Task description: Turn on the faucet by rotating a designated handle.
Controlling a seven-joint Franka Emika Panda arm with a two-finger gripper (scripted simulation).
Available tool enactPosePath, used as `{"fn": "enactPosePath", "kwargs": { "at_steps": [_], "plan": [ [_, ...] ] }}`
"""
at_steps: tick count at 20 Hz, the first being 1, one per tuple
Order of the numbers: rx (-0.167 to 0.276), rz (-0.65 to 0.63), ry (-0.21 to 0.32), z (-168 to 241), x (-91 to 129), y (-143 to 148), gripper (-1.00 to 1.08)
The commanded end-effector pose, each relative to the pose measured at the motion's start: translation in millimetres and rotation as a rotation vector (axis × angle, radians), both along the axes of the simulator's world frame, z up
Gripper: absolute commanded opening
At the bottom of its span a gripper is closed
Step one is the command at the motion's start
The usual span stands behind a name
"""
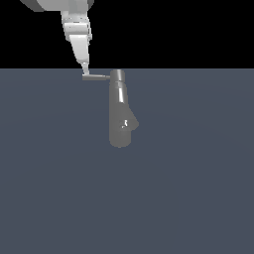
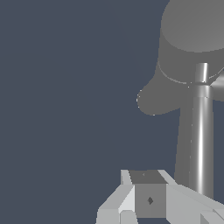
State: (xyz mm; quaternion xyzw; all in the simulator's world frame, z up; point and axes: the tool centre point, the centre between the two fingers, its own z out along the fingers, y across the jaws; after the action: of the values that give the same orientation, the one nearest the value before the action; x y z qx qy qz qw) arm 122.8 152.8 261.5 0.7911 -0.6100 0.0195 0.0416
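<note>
wide flat grey floor under everything, with the faucet standing near the middle of the exterior view, tapered column widening to a rounded end with a small bump on its side. above that, the arm reaching down from the top of the exterior view, ending in the gripper right at the outer tip of the handle, a thin rod sticking out from the narrow cap toward the exterior view's left. in the wrist view, faucet large, handle a bright slim rod running close beside the gripper. jaws: cannot tell whether open or closed, and no clear grip on the rod. best pushed sideways at the far tip for leverage, probably along an arc around the cap, keeping contact square so the finger does not slip off the end.
</note>
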Motion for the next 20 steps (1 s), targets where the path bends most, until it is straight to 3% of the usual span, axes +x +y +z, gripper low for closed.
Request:
{"fn": "enactPosePath", "kwargs": {
  "at_steps": [1,11,20],
  "plan": [
    [0.000,0.001,-0.003,-0.2,0.7,1.6,-1.00],
    [0.018,-0.071,0.029,-6.6,0.7,-12.4,-1.00],
    [0.024,-0.120,0.026,-24.0,8.6,-6.2,-1.00]
  ]
}}
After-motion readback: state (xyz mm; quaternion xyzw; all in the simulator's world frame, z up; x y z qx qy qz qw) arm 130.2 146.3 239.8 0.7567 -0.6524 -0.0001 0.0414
